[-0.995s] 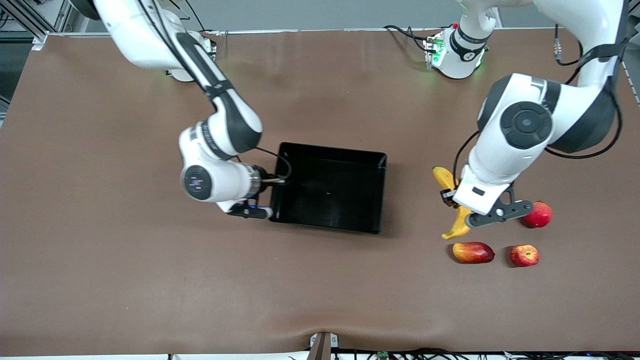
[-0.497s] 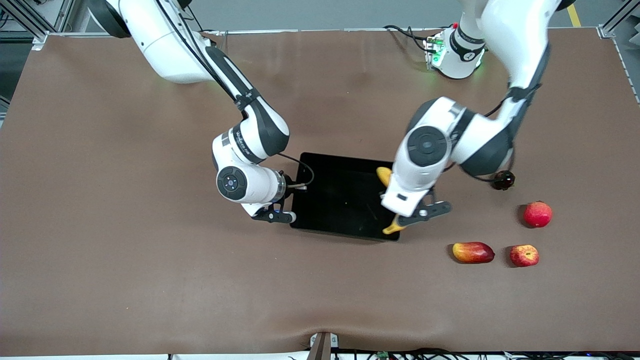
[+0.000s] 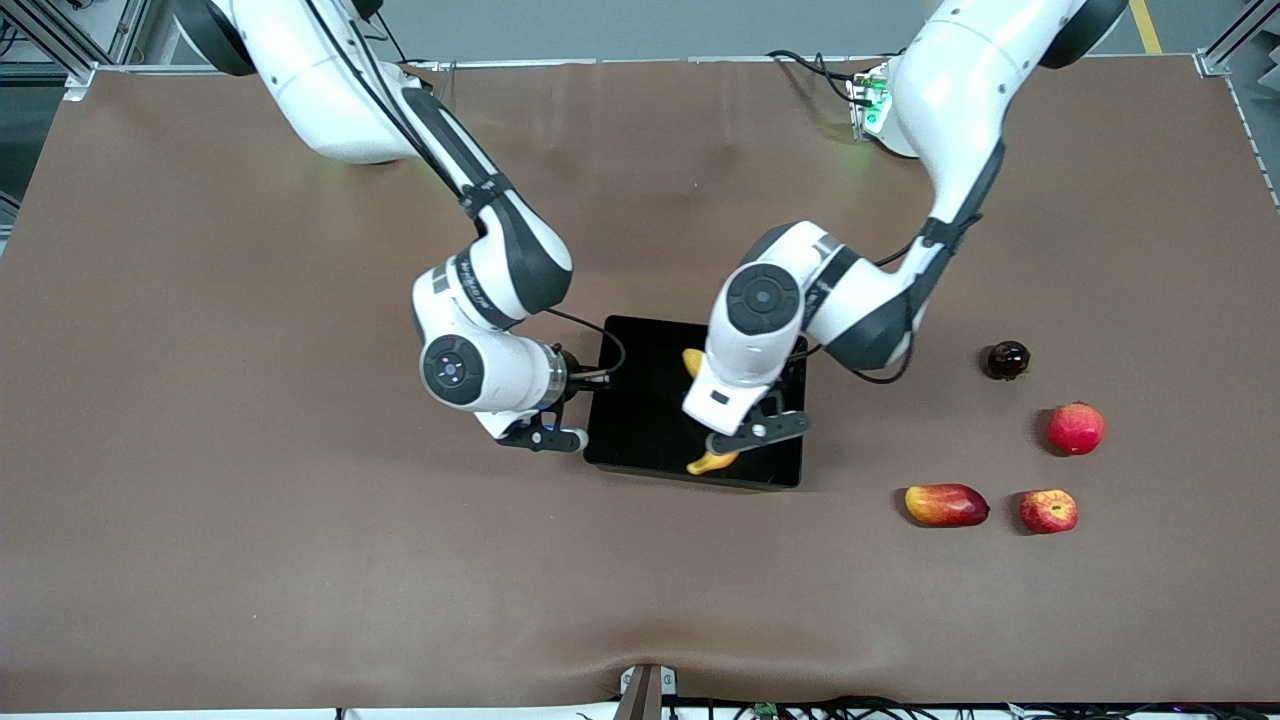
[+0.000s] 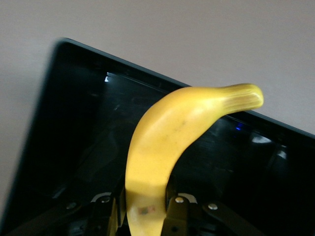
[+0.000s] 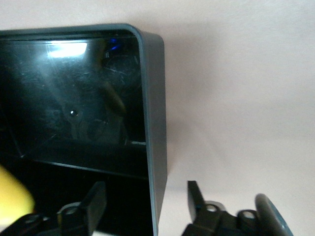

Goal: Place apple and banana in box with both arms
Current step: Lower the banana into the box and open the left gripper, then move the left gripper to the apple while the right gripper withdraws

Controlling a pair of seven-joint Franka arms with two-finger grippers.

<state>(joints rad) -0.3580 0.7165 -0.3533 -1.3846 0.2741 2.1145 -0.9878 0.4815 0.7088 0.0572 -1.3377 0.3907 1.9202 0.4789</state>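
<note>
The yellow banana [image 3: 712, 462] hangs in my left gripper [image 3: 725, 432], which is shut on it over the black box [image 3: 640, 400]. In the left wrist view the banana [image 4: 167, 142] sticks out from the left gripper [image 4: 147, 211] above the box's floor [image 4: 74, 123]. My right gripper [image 3: 578, 405] is at the box's wall toward the right arm's end. In the right wrist view the right gripper [image 5: 146, 199] is open, one finger inside and one outside the box's wall [image 5: 152, 123]. The apple [image 3: 1048, 511] lies on the table toward the left arm's end.
Beside the apple lies a red-yellow mango-like fruit [image 3: 946, 505]. A pinkish-red round fruit [image 3: 1076, 429] and a small dark round fruit [image 3: 1007, 360] lie farther from the front camera. The brown table [image 3: 250, 520] stretches all round.
My left arm has carried the banana from beside the other fruits to over the box. The box has slid a little toward the left arm's end, with the right gripper at its wall.
</note>
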